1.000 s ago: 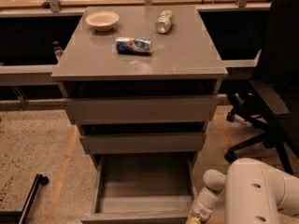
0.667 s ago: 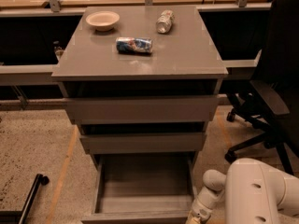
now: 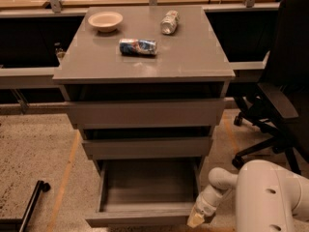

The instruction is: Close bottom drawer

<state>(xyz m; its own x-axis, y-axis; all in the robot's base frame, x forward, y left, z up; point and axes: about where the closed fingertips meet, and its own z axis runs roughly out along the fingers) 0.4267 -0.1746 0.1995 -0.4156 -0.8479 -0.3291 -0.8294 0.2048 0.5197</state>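
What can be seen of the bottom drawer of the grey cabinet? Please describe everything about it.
The bottom drawer is the lowest and narrowest of three. It is matte grey, with a flat front panel without a handle and a shallow rectangular box. It stands pulled far out, level, under the middle drawer; no contents show inside. The gripper is at the right end of its front panel, close against it; real contact cannot be confirmed.

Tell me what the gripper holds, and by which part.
It cannot be told. The gripper is at the right front corner of the open bottom drawer, but any hold there is hidden.
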